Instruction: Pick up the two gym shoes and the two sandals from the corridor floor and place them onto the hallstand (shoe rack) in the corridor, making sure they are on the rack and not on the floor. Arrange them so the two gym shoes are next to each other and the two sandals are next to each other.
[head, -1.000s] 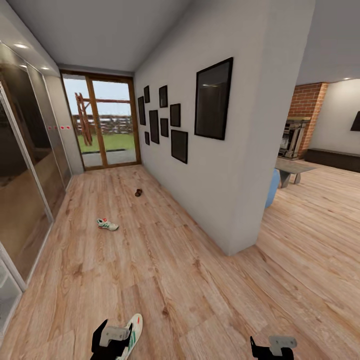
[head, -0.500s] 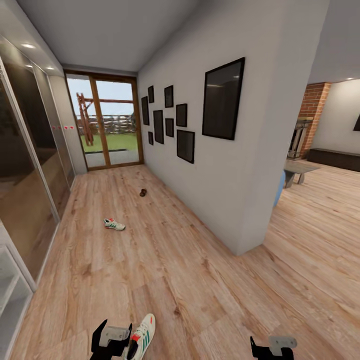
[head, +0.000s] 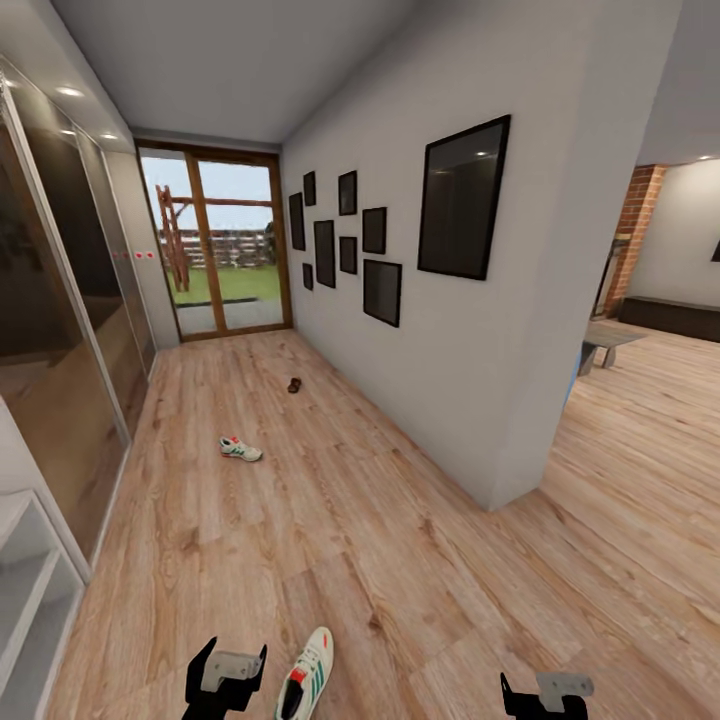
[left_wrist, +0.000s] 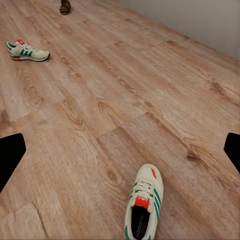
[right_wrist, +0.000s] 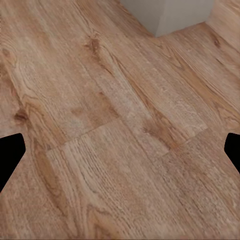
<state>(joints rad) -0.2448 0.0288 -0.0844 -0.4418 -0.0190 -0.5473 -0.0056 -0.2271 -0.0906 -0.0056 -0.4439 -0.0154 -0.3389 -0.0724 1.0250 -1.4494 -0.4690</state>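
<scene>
Two sneakers (head: 307, 677) (head: 241, 449) and one sandal (head: 294, 385) lie at 12 o'clock (wall (head: 440, 330) at 1); left gripper (head: 228, 678) and right gripper (head: 546, 698) both gape.

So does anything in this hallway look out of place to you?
Yes: footwear lies scattered on the corridor floor. One gym shoe sits near the robot, its mate far down the hall, and a small dark item, probably a sandal, lies farther still. None are paired.

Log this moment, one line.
phase: approach | near gym shoe on floor by left gripper | both grippers open, empty
</scene>
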